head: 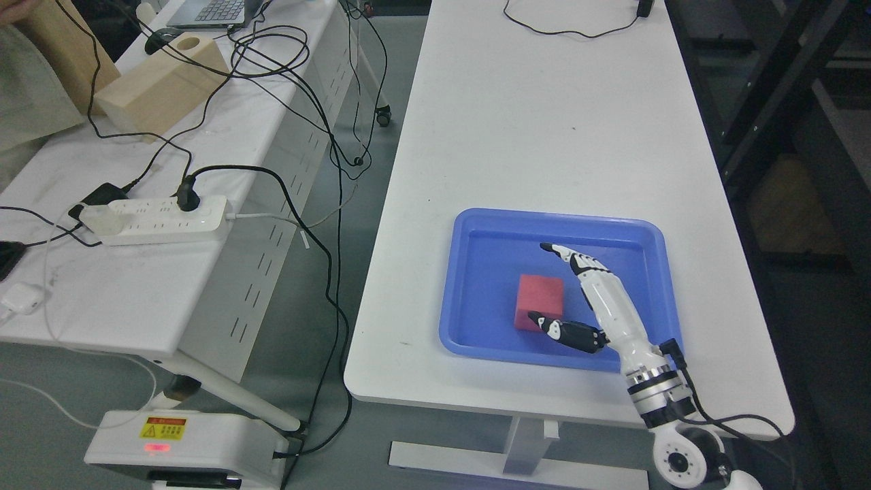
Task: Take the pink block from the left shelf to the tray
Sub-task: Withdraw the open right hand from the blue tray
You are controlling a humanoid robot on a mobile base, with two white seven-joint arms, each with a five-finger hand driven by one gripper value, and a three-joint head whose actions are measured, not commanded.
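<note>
The pink block [539,300] lies in the blue tray [476,231] on the white table [531,122], left of the tray's middle. My right hand [544,282] reaches in from the lower right over the tray. Its fingers [568,257] are stretched out above and right of the block, and its thumb tip [544,322] sits at the block's lower left corner. The hand is open and does not hold the block. My left hand is out of view.
A second white table [136,272] stands to the left with a power strip [160,219], black cables [272,61], wooden blocks [160,85] and a laptop [211,12]. A person's sleeve [27,88] shows at the far left. A dark rack [782,102] stands right.
</note>
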